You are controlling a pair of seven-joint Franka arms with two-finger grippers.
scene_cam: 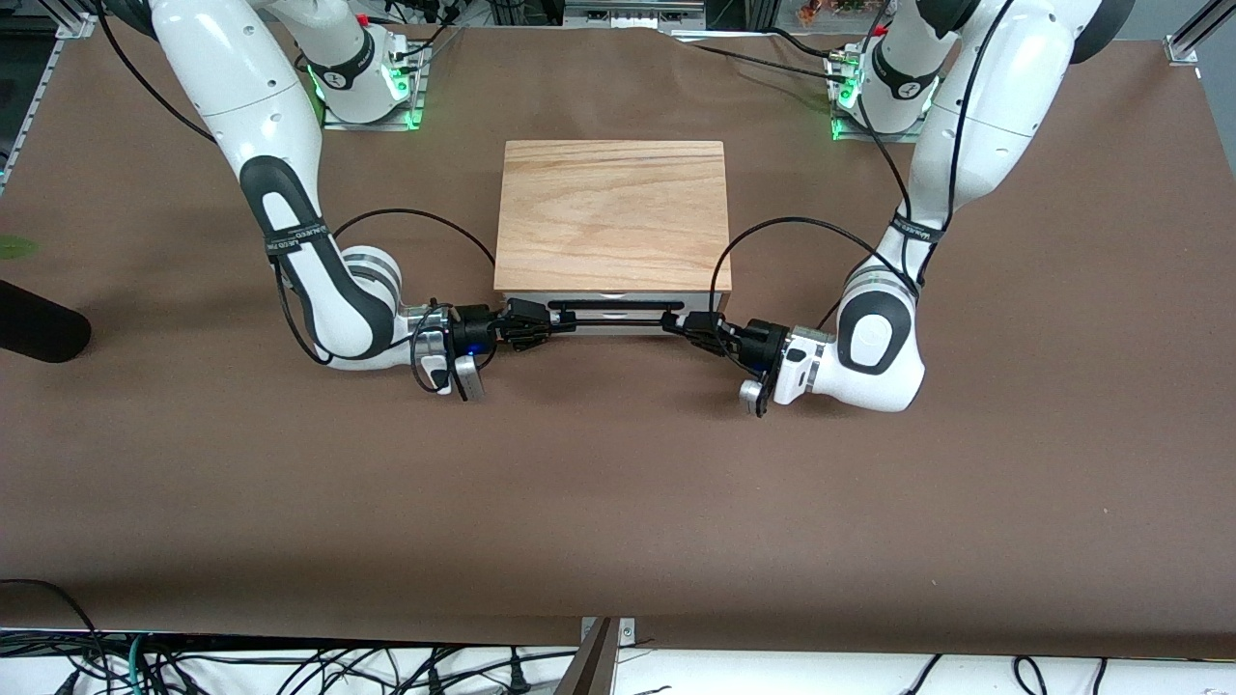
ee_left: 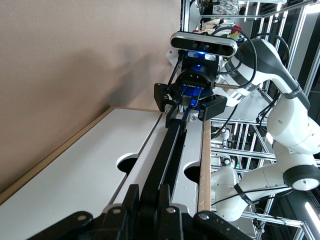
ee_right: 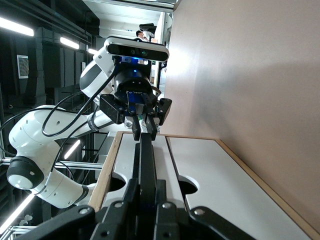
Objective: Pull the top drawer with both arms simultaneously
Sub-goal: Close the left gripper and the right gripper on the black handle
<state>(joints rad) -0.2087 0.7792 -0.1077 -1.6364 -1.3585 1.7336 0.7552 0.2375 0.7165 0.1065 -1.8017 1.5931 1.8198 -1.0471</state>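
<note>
The cabinet with its oak-grain top panel [scene_cam: 612,214] stands mid-table. The top drawer's white front [scene_cam: 612,298] sits under the panel's near edge, and no inside wood shows. Its black bar handle [scene_cam: 612,308] runs across the front. My right gripper [scene_cam: 552,321] is shut on the handle's end toward the right arm. My left gripper [scene_cam: 673,323] is still part open around the other end. In the left wrist view my left gripper [ee_left: 148,192] is around the handle [ee_left: 167,150] beside the drawer front [ee_left: 194,150]. In the right wrist view my right gripper [ee_right: 146,187] clamps the handle [ee_right: 146,155].
A second white panel [ee_left: 75,190] with a notch lies below the top drawer front. Brown table surface [scene_cam: 618,502] spreads in front of the cabinet. A dark object [scene_cam: 39,333] lies at the table edge on the right arm's end. Cables hang by the near edge.
</note>
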